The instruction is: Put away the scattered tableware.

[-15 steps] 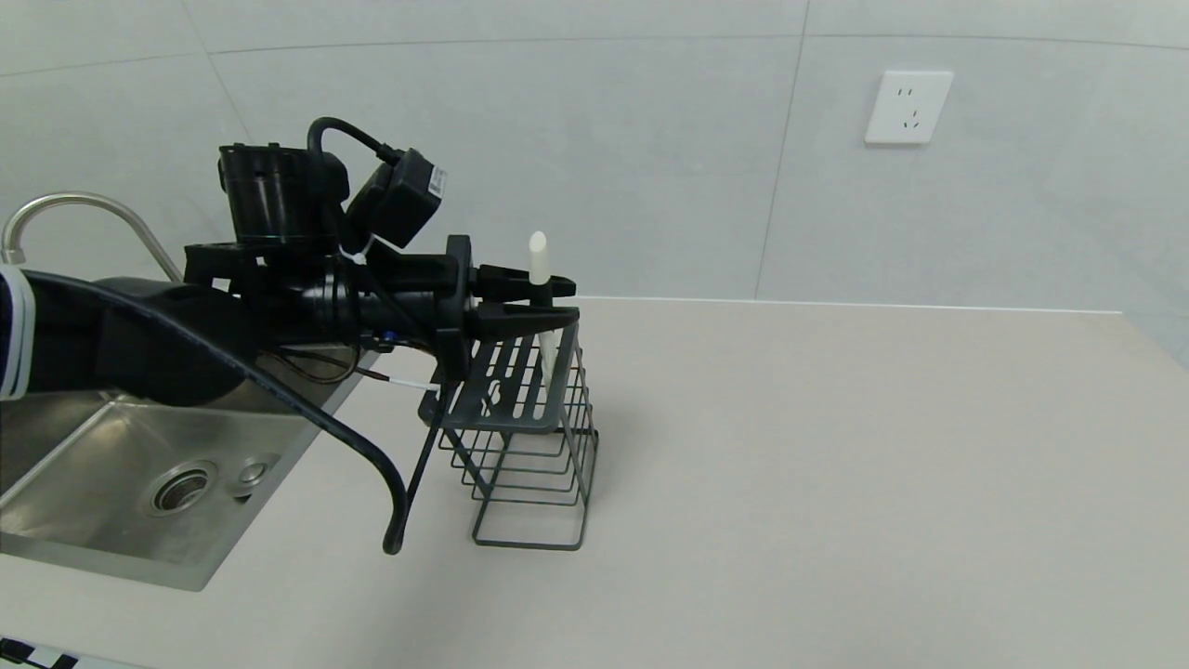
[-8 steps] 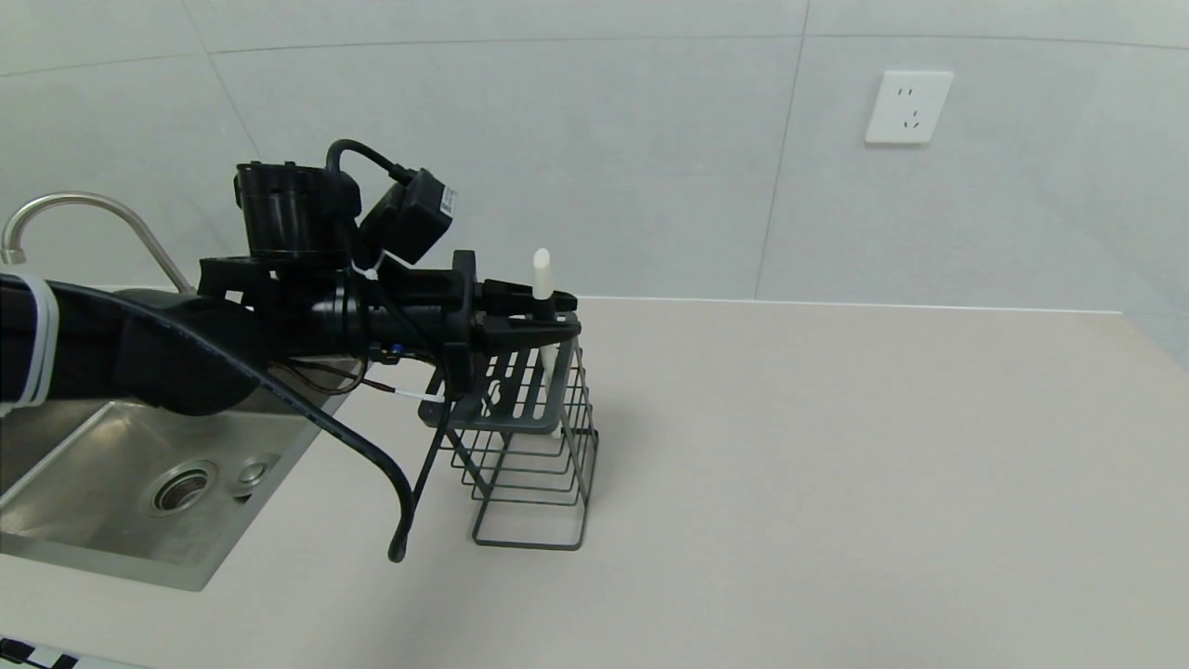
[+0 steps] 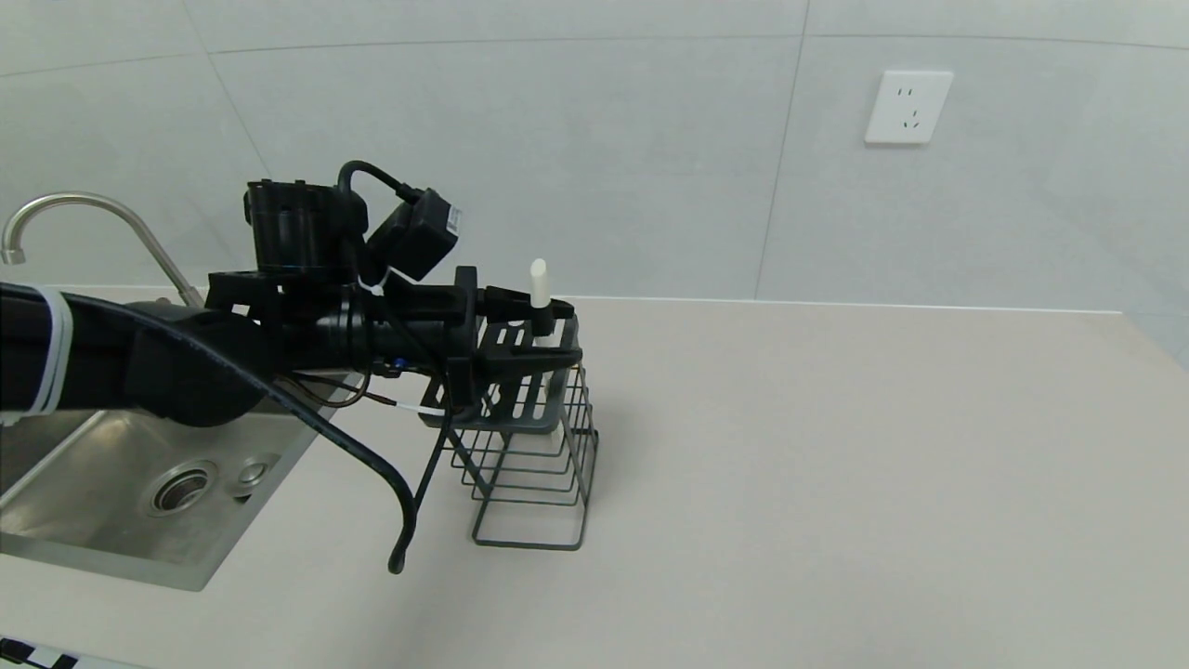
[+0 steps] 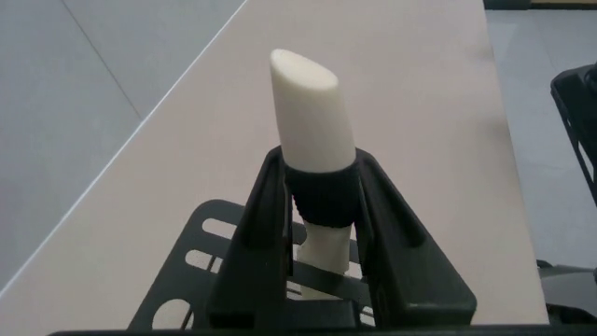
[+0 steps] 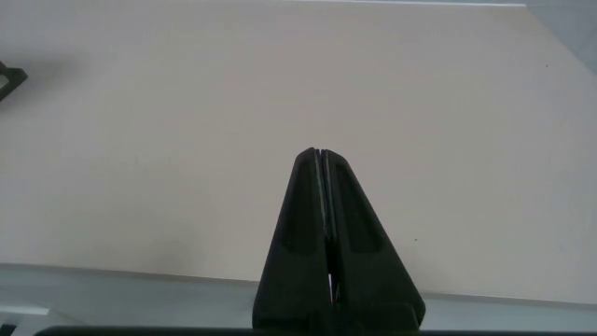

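A cream-white utensil (image 3: 539, 281) stands upright in my left gripper (image 3: 548, 325), which is opening around its handle. The utensil's lower part reaches down through the slotted grey top of a dark wire cutlery rack (image 3: 529, 465) on the beige counter (image 3: 836, 483). In the left wrist view the white handle (image 4: 312, 112) pokes up between the two black fingers (image 4: 256, 233), with the rack's slotted top (image 4: 191, 271) just behind. My right gripper (image 5: 326, 177) is shut with nothing in it, hanging over bare counter (image 5: 187, 112).
A steel sink (image 3: 139, 465) with a curved tap (image 3: 84, 209) lies left of the rack. A wall socket (image 3: 908, 107) sits on the tiled wall behind. The counter spreads wide and bare to the right of the rack.
My left gripper has sunk lower with the white utensil, pushing it deeper into the rack's top. The rack has stayed put.
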Controlling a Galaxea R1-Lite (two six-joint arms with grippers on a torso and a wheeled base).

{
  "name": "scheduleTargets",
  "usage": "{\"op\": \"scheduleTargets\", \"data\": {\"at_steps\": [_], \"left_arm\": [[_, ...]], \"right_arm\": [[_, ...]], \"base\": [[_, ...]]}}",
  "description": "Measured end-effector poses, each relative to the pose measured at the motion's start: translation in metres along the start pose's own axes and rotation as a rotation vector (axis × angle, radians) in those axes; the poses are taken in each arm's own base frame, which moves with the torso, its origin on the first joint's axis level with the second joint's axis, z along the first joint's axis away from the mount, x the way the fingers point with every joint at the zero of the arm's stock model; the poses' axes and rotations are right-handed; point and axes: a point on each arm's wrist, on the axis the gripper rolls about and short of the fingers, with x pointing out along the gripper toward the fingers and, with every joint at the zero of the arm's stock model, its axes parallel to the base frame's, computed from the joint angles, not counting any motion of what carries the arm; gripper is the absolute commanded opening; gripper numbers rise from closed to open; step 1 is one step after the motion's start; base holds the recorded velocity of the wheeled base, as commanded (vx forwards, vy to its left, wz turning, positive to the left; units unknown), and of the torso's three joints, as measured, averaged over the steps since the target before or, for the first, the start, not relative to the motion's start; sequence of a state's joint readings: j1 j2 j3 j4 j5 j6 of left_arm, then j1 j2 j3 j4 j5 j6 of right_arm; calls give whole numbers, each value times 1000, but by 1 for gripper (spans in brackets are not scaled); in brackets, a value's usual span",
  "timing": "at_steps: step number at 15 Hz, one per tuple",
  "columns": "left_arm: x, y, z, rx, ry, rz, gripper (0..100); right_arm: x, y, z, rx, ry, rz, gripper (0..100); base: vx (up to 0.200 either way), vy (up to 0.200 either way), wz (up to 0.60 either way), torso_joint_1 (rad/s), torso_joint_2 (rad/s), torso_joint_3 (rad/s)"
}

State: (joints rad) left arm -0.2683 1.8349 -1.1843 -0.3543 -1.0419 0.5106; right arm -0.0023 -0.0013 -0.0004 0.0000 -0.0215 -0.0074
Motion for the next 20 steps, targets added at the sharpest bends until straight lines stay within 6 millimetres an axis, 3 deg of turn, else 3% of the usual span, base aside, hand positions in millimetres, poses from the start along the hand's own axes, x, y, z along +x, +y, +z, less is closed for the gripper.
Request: {"op": "scheduleTargets", "data": {"at_steps": [6, 9, 12, 15, 18, 20], "left_arm": [[-6, -8, 0, 22, 15, 18, 100], [-30, -13, 16, 120, 19, 117, 100], [-68, -37, 33, 218, 10, 213, 100], [-104, -92, 55, 342, -11, 284, 100], [-134, -177, 67, 414, -44, 311, 100], [-152, -239, 59, 390, -47, 314, 100]], "right_arm": [[0, 0, 0, 1, -1, 0, 0], [0, 0, 0, 4, -1, 0, 0], [0, 0, 0, 5, 0, 0, 0], [0, 0, 0, 5, 0, 0, 0], [0, 0, 0, 3, 1, 1, 0], [0, 0, 0, 2, 0, 1, 0]], "base": [[0, 0, 0, 0, 0, 0], [0, 0, 0, 0, 0, 0], [0, 0, 0, 0, 0, 0], [0, 0, 0, 0, 0, 0], [0, 0, 0, 0, 0, 0], [0, 0, 0, 0, 0, 0]]}}
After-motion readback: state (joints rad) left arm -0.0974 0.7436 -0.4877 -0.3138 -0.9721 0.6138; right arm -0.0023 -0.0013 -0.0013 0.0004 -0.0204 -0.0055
